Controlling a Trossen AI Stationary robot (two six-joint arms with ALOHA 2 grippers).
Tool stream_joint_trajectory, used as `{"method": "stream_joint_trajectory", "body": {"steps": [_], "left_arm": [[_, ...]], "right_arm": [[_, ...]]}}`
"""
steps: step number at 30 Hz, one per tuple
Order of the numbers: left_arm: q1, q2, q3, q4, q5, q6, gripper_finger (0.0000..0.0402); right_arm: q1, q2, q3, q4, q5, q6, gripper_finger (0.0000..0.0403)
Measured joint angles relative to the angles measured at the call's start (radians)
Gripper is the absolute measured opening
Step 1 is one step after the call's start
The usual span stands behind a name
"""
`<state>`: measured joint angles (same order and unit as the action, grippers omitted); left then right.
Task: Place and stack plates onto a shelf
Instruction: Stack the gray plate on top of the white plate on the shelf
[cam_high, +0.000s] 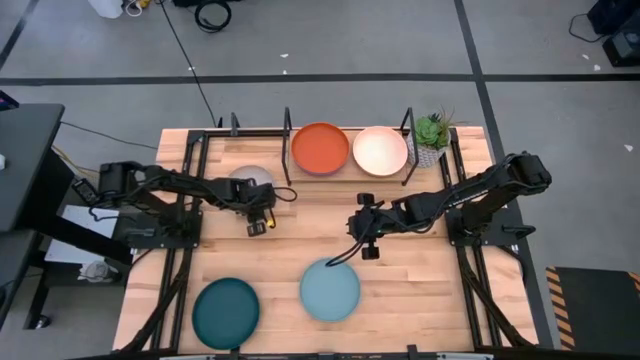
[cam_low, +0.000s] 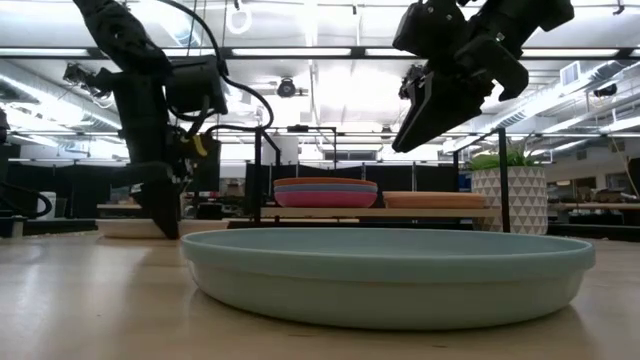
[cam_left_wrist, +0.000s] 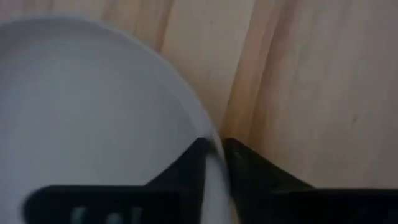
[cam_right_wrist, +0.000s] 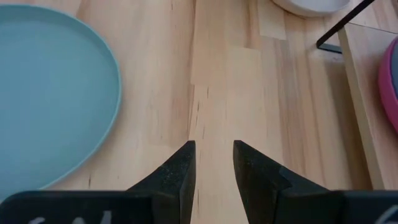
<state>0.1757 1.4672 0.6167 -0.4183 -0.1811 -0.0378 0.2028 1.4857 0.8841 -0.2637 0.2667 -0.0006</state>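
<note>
Two arms over the wooden surface (cam_high: 400, 290). Shelf (cam_high: 345, 180) along the far edge, black posts: orange plate (cam_high: 320, 148) tops a stack there, with magenta (cam_low: 325, 198) showing beneath it in the low view; peach plate (cam_high: 381, 150) beside it on the right. Light teal plate (cam_high: 330, 290) lies flat near the front, dark teal plate (cam_high: 226, 310) to its left, well apart. Grey-white plate (cam_high: 248, 180) on the surface left of the shelf; left tool (cam_high: 258, 226) at its near rim, fingers clamped on the rim, one on each side. Right tool (cam_high: 363, 247) raised above bare wood just beyond the light teal plate, fingers a little apart, holding nothing. Small potted plant (cam_high: 432, 135) at the shelf's right end.
</note>
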Motion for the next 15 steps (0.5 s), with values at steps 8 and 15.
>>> {"method": "stream_joint_trajectory", "body": {"steps": [8,15], "left_arm": [[-0.029,-0.122,0.043,-0.127,0.109,0.0,0.002],[-0.103,-0.201,0.103,-0.132,0.34,-0.085,0.0017]], "right_arm": [[0.0,0.0,0.0,0.0,0.002,-0.008,0.0113],[0.02,0.0,0.0,0.005,0.002,-0.06,0.0113]]}}
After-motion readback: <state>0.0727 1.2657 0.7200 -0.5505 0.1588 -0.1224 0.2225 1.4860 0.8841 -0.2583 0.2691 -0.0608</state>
